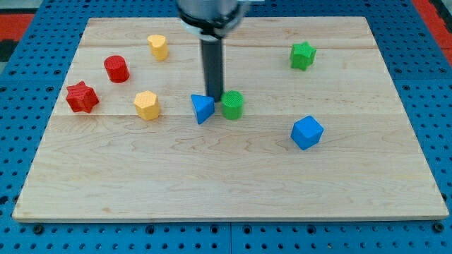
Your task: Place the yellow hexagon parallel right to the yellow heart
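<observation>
Blue cube nearest, wooden board bearing all blocks, my tip a bare rod between blue triangle and green cylinder, yellow hexagon left, yellow heart above it.

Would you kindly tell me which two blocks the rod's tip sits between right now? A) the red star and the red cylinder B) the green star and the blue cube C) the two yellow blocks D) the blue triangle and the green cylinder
D: my tip comes down just behind the gap between the blue triangle and the green cylinder.
</observation>
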Available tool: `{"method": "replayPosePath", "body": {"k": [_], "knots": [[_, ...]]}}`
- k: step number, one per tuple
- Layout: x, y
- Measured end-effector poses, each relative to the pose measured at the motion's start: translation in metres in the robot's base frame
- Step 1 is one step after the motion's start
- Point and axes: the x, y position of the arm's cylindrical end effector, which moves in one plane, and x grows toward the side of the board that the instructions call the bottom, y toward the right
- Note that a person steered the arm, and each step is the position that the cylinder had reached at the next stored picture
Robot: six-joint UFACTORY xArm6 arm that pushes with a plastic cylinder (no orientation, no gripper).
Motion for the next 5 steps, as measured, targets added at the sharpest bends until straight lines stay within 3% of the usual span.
{"method": "replayPosePath", "body": {"k": [1, 2, 3, 4, 5], "knots": [[0.031, 0.026], [0.031, 0.048], [-0.013, 0.047], [-0.033, -0.015], [-0.012, -0.049]]}}
